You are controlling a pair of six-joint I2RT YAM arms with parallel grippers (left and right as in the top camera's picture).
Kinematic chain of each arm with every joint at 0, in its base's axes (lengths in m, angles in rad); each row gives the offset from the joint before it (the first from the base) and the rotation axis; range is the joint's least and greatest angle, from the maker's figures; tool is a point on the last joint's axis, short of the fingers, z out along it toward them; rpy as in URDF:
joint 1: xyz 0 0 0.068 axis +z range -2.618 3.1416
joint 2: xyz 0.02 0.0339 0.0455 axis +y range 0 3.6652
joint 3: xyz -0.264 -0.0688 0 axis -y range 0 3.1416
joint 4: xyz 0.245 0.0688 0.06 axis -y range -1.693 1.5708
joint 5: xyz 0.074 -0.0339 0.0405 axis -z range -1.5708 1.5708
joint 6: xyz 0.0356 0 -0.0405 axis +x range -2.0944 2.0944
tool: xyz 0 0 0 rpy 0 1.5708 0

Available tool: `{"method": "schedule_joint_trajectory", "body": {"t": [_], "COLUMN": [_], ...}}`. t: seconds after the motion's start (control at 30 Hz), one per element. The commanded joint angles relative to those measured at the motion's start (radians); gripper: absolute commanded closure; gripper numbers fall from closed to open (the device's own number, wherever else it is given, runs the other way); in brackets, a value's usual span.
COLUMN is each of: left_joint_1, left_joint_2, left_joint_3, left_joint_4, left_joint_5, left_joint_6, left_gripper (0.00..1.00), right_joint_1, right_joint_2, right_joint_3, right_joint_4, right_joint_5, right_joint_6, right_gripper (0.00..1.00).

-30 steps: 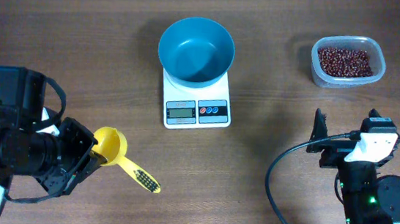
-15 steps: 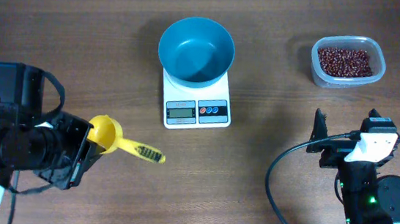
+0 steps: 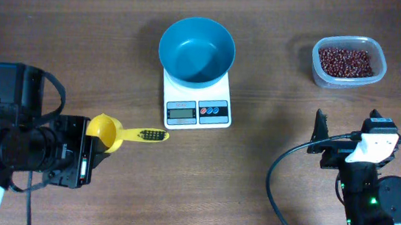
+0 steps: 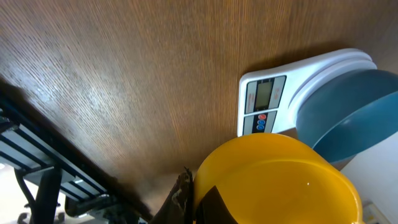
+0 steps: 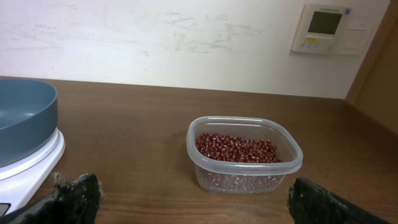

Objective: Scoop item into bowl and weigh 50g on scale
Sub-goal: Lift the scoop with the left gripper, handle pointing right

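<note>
The teal bowl (image 3: 196, 49) sits empty on the white scale (image 3: 219, 114), also seen in the left wrist view as bowl (image 4: 354, 118) on scale (image 4: 264, 102). Red-brown beans (image 3: 346, 61) fill a clear tub (image 3: 322, 76) at the back right; the right wrist view shows these beans (image 5: 239, 148) straight ahead. My left gripper (image 3: 93, 143) is shut on the cup end of an empty yellow scoop (image 3: 106, 131), whose handle points right toward the scale. The scoop (image 4: 280, 180) fills the lower left wrist view. My right gripper (image 3: 346, 132) stands open and empty, short of the tub.
A black cable (image 3: 282, 187) loops on the wood table beside the right arm. A bare stretch of table (image 3: 271, 141) lies between the scale and the right gripper. In the right wrist view a white wall (image 5: 155, 37) stands behind the table.
The left gripper has turned the scoop: its handle swung from pointing down-right to pointing straight right, and the cup shifted slightly left. The right arm has stayed still.
</note>
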Motion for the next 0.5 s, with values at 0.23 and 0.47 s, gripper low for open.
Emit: {"method": "schedule_joint_trajectory", "body": {"t": [0.23, 0.47], "left_joint_1": [-0.004, -0.004], "left_joint_2": [-0.011, -0.011], "left_joint_3": [-0.005, -0.005], "left_joint_4": [-0.011, -0.021], "left_joint_5": [0.026, 0.026], "left_joint_6": [-0.018, -0.017], "left_gripper": [1.0, 1.0], "right_joint_1": [-0.003, -0.003], "right_joint_2": [-0.008, -0.008], "right_joint_3": [-0.005, -0.005], "right_joint_4": [-0.007, -0.007], "right_joint_5": [0.016, 0.016], "right_joint_6": [0.003, 0.003], "right_gripper": [0.01, 0.01]}}
